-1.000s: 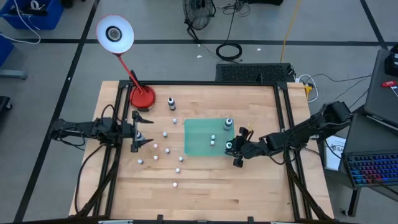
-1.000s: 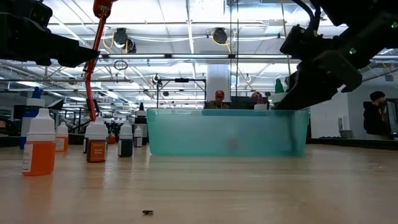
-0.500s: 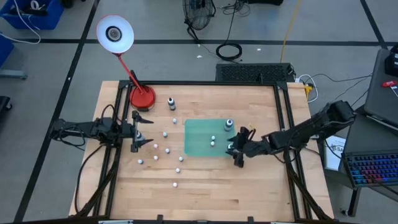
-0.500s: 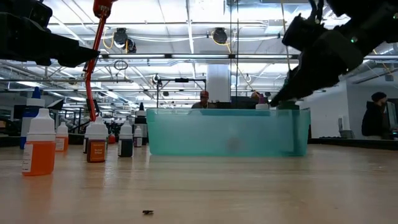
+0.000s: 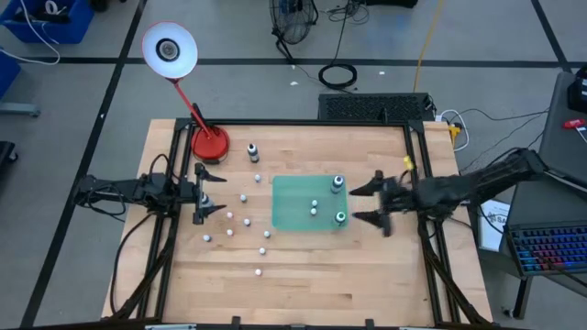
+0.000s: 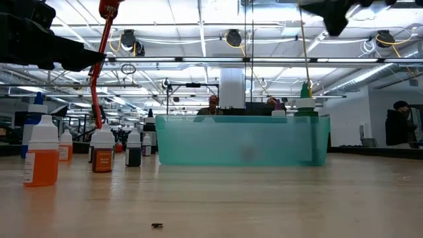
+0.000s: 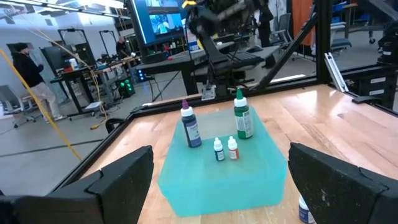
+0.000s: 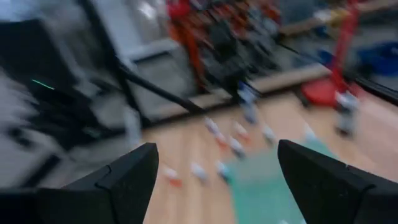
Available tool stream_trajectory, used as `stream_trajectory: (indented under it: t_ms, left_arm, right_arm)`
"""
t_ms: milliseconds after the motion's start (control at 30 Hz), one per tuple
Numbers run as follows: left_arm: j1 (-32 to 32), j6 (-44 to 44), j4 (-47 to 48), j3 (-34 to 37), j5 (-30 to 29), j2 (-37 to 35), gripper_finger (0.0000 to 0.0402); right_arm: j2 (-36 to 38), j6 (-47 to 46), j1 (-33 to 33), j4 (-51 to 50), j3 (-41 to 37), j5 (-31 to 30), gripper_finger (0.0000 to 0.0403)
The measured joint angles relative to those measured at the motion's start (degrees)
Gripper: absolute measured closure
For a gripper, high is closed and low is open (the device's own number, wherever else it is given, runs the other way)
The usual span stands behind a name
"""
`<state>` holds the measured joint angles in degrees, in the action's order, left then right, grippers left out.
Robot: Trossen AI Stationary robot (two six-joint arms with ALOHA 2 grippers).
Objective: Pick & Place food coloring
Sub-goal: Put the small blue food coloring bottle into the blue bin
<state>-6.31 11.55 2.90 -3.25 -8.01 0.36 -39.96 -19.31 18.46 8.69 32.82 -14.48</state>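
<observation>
So right now the right gripper (image 5: 374,203) sits just off the right-hand edge of the teal bin (image 5: 295,202), fingers spread wide with nothing between them, and the green-capped bottle (image 5: 340,217) stands upright in the bin's near right corner, well below those fingertips. Three more are already in the bin: a dark blue bottle (image 7: 191,126) and two tiny ones, teal label (image 7: 218,149) and red label (image 7: 232,149). The rest of the food coloring is on the bare wood to the left of the bin, a scatter of small white-capped bottles (image 5: 245,219) plus a couple of darker ones near the red lamp base (image 5: 210,143). The left gripper (image 5: 209,192) hovers over that side, fingers also wide apart and empty. What I'd worry about: the green bottle is tall, skinny and close to the bin's edge, so if the right arm swings back in low rather than staying clear of it, a fingertip could clip it and tip it over. The bin is also filling up, and the two tiny bottles stand almost touching, so dropping the next one in between could bowl them over. On the left side the loose bottles are packed fairly close, and wide-open fingers coming down on one could nudge its neighbour, and from the low view the orange bottle (image 6: 42,151) looks tippy too.
</observation>
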Motion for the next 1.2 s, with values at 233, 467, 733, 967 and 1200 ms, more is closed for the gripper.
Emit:
stream_trajectory:
  t_ms: [233, 467, 733, 967, 1200]
  left_arm:
    - [0.0, 0.0, 0.0, 0.0, 0.0, 0.0, 0.0037]
    - [0.0, 0.0, 0.0, 0.0, 0.0, 0.0, 0.0037]
    - [0.0, 0.0, 0.0, 0.0, 0.0, 0.0, 0.0036]
    - [0.0, 0.0, 0.0, 0.0, 0.0, 0.0, 0.0036]
    - [0.0, 0.0, 0.0, 0.0, 0.0, 0.0, 0.0036]
  right_arm:
    - [18.6, 0.2, 0.0, -3.9, 0.0, 13.2, 0.009]
    - [30.0, 0.4, 0.0, -14.9, -1.3, 16.0, 0.009]
    - [36.2, 7.8, 0.0, -11.7, -12.0, 13.7, 0.0089]
    - [39.4, 13.1, 0.0, -3.4, -20.2, 10.1, 0.009]
    - [39.2, 18.2, 0.0, -3.5, -22.7, 9.2, 0.0089]
